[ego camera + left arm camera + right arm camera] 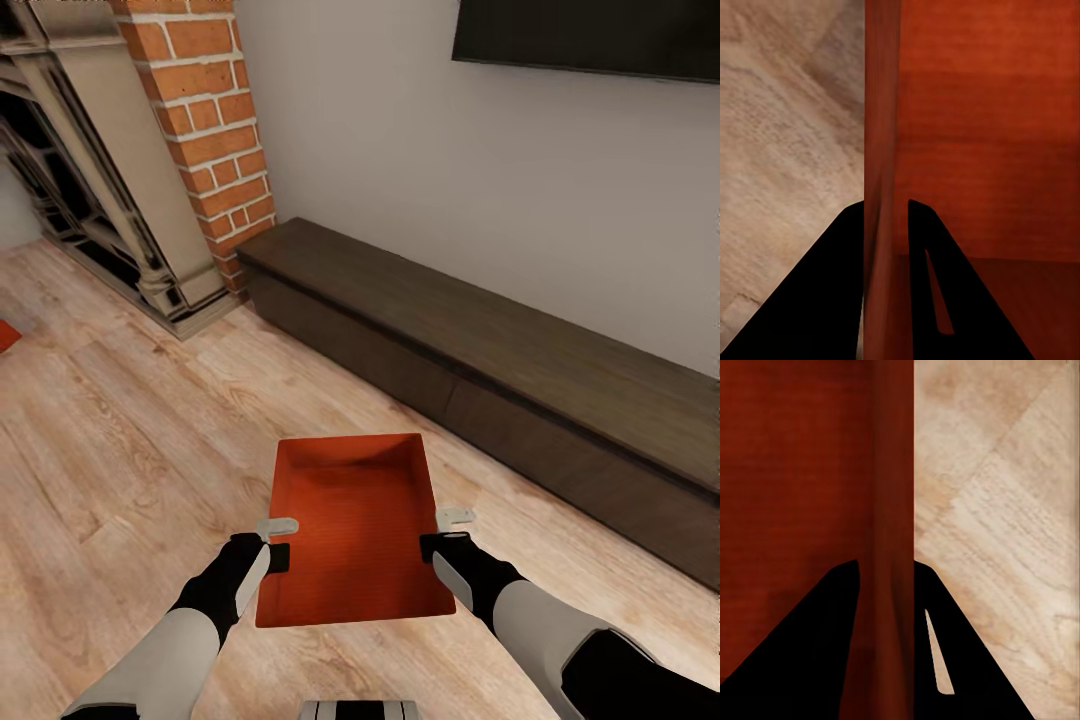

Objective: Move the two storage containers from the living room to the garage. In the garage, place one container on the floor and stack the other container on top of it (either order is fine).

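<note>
Both grippers, left [279,541] and right [440,533], pinch the bin's [352,525] side walls, low centre. A second orange scrap [8,335] is cut off at the left edge.

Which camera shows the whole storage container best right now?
The head view: the storage container shows entire, open top up, above the wood floor. Each wrist view shows just one side wall, clamped between the left pincer or the right pincer.
</note>
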Motion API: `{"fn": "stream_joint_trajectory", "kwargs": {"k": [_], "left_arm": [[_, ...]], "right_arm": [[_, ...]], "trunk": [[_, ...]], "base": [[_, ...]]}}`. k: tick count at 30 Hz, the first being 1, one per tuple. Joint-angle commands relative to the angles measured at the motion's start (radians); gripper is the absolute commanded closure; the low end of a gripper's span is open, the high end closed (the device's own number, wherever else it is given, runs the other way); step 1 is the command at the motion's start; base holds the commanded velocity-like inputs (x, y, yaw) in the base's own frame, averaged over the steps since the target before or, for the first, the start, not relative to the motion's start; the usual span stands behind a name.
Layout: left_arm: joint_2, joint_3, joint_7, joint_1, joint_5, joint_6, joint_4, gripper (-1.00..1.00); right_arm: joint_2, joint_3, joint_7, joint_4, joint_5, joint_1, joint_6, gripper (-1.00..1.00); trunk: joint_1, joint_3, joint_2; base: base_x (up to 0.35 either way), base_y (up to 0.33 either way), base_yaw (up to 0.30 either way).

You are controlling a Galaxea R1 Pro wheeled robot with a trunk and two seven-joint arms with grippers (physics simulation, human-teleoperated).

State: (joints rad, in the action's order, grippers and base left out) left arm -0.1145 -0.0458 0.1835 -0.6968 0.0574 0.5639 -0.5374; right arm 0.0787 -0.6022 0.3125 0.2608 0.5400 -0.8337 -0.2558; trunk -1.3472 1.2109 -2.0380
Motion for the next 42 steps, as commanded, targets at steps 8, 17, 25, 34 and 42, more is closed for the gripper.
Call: {"fn": "stream_joint_trajectory", "kwargs": {"k": [8, 17, 25, 34, 42], "left_arm": [[-0.001, -0.005, 0.010, 0.000, -0.011, 0.008, 0.001, 1.00], [-0.001, -0.006, 0.010, 0.000, -0.011, 0.008, 0.001, 1.00], [-0.001, -0.006, 0.010, 0.000, -0.011, 0.008, 0.001, 1.00], [-0.001, -0.006, 0.010, 0.000, -0.011, 0.008, 0.001, 1.00], [-0.001, -0.006, 0.010, 0.000, -0.011, 0.008, 0.001, 1.00]], "right_arm": [[-0.002, -0.016, -0.010, 0.011, 0.011, -0.001, 0.000, 1.00], [-0.001, -0.016, -0.010, 0.011, 0.011, -0.001, -0.001, 1.00], [-0.002, -0.017, -0.010, 0.009, 0.009, -0.001, -0.006, 1.00], [-0.002, -0.018, -0.010, 0.009, 0.009, -0.001, -0.006, 1.00], [0.000, -0.018, -0.010, 0.010, 0.009, -0.001, 0.003, 1.00]], "trunk": [[0.031, -0.024, 0.056], [0.065, -0.053, 0.119], [0.096, -0.078, 0.175], [0.131, -0.106, 0.238], [0.161, -0.131, 0.294]], "base": [[0.000, 0.000, 0.000], [0.000, 0.000, 0.000], [0.000, 0.000, 0.000], [0.000, 0.000, 0.000], [0.000, 0.000, 0.000]]}}
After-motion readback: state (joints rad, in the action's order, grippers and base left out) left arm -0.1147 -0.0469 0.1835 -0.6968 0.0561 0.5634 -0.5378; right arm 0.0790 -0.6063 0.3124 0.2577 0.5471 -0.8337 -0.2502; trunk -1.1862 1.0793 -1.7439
